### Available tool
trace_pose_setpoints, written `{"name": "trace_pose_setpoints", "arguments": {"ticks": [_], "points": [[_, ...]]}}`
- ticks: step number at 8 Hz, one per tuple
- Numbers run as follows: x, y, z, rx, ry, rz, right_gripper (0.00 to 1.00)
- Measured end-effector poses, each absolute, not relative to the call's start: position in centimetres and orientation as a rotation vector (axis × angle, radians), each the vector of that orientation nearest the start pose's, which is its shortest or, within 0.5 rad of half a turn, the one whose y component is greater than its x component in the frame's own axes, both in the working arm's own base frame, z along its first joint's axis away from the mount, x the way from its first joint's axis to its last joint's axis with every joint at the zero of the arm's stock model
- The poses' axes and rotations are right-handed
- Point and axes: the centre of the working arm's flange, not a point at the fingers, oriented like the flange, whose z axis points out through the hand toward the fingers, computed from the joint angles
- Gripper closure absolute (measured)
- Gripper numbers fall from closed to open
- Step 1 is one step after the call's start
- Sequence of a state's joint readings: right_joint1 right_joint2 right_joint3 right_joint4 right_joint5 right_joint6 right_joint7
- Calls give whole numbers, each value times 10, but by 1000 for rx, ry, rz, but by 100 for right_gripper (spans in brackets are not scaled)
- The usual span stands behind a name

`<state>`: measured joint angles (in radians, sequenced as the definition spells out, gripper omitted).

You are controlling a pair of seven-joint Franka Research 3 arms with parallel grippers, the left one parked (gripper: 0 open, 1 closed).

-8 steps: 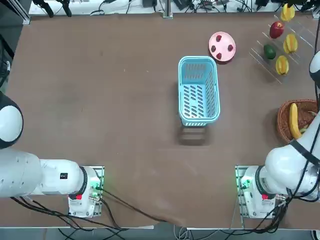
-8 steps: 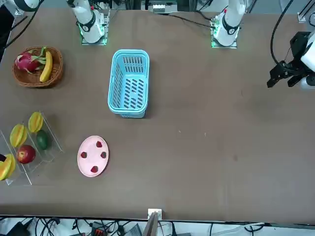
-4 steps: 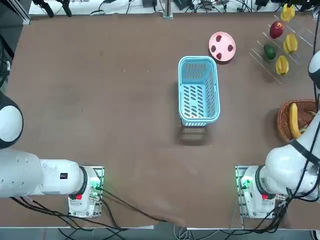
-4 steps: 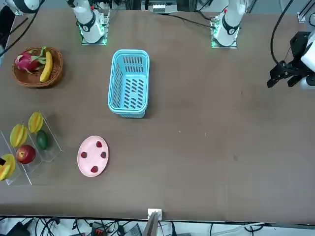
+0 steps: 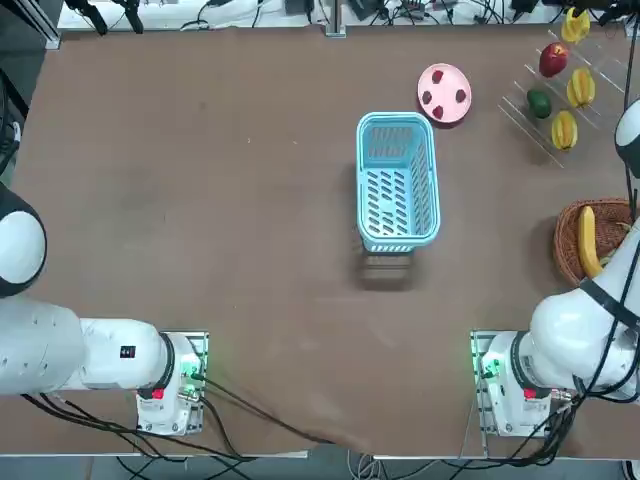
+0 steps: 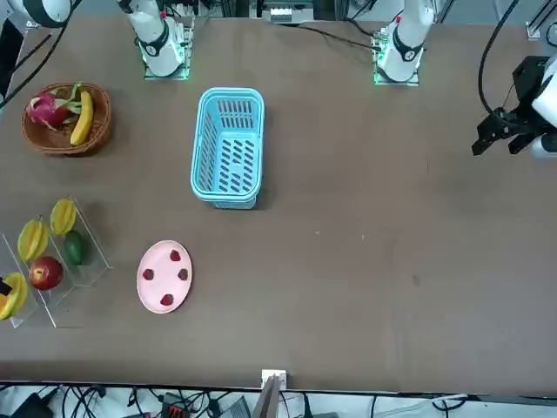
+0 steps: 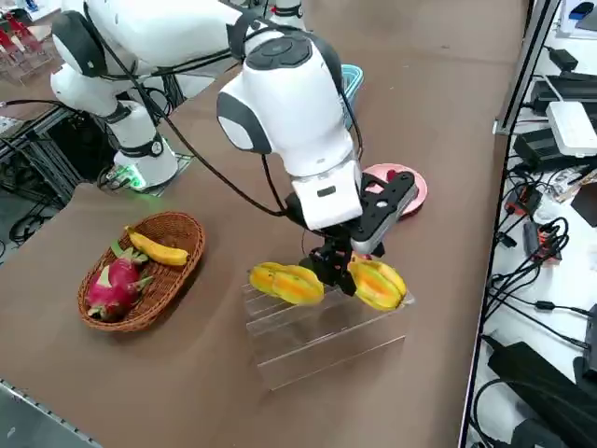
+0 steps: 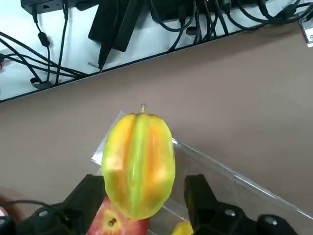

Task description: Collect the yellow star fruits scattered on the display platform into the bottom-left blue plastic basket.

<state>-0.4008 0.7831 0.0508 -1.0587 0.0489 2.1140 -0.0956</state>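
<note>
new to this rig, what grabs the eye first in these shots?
The right gripper hangs open over the clear display platform at the table's far right corner, one finger either side of a yellow star fruit, not yet closed on it. Mid-table sits the empty blue plastic basket, with a pink plate just beyond it.

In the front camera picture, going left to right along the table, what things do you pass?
Clear display platform with its star fruits, then the wicker basket, pink plate, blue plastic basket. The right gripper is over the platform, showing in the right side view, fingers open.
</note>
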Motion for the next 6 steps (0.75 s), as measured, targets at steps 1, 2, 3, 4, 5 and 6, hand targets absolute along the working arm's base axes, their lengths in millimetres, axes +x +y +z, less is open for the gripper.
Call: {"name": "trace_pose_setpoints", "arguments": {"ticks": [1, 2, 3, 4, 5, 6], "points": [[736, -281, 397, -3061, 453, -449, 2], [736, -281, 397, -3061, 453, -455, 4], [736, -281, 395, -3061, 454, -457, 7], [737, -282, 392, -3062, 453, -454, 12], [737, -282, 389, -3067, 451, -448, 18], [737, -282, 387, -3079, 445, -442, 25]]}}
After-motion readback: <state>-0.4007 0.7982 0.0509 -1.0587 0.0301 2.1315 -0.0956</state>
